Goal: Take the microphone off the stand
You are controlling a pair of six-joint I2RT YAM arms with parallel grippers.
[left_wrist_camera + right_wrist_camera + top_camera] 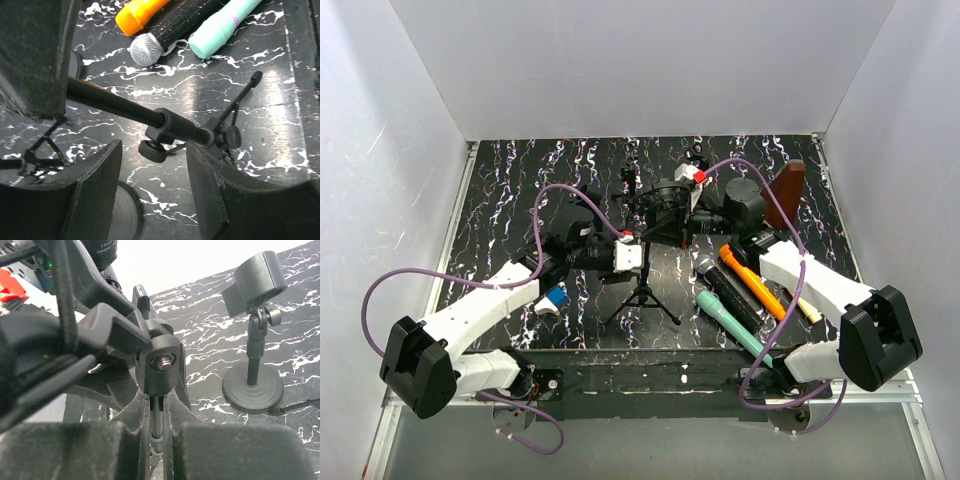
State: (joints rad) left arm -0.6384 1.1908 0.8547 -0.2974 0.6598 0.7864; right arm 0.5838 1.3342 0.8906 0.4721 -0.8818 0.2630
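Observation:
A black tripod stand (642,295) stands mid-table, its thin pole (115,106) crossing the left wrist view. My right gripper (658,218) is shut on that pole (158,422) just under the clip joint with a bolt (160,363); its fingertips (157,405) meet around the rod. My left gripper (632,254) is open. Its fingers (97,185) sit either side of the pole's clamp knob (151,150), without touching it. A dark holder arm (107,327) runs from the joint; I cannot make out a microphone in it.
Loose microphones lie right of the stand: orange (750,280), black with silver grille (725,295), teal (728,322). They also show in the left wrist view, orange (137,12) and teal (222,30). A round-base desk stand (252,385) is nearby. A brown object (786,190) is behind the right arm.

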